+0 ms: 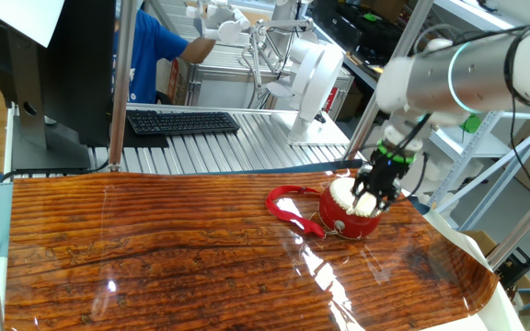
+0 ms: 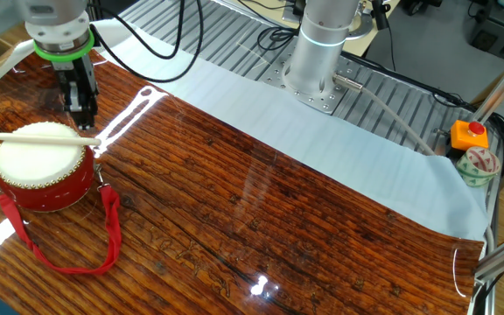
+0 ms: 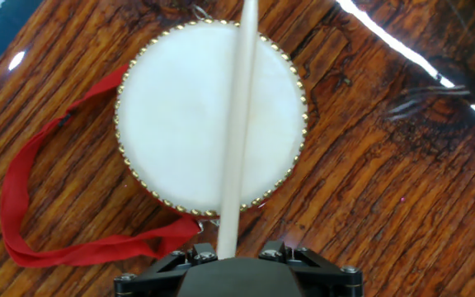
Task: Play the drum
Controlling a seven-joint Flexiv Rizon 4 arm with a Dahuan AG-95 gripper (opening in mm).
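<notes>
Closest to the hand view's lens, the tool (image 3: pixel 236 257) has its two fingers open above the near end of a pale wooden drumstick (image 3: pixel 239 124), whose long axis runs straight away from the hand, across the middle of the drum's cream head and past its far rim. In the other fixed view the stick lies nearly level over the head, its far tip pointing away from the tool; whether it touches the skin I cannot tell. Beneath it the drum (image 2: pixel 44 171) stands upright on the counter (image 2: pixel 278 227), head facing up, red shell ringed with small gold studs at the rim. It sits close to one end edge of the wooden counter, near the corner where the pale blue-white sheet (image 2: pixel 322 140) borders the far long edge. Its red ribbon strap (image 2: pixel 68 249) trails loose on the wood in a loop, running out from the shell toward the counter's middle. Off the counter, beyond the sheet's far corner, a small green-and-white bowl (image 2: pixel 475 166) sits beside an orange box with a red button (image 2: pixel 469 134).
</notes>
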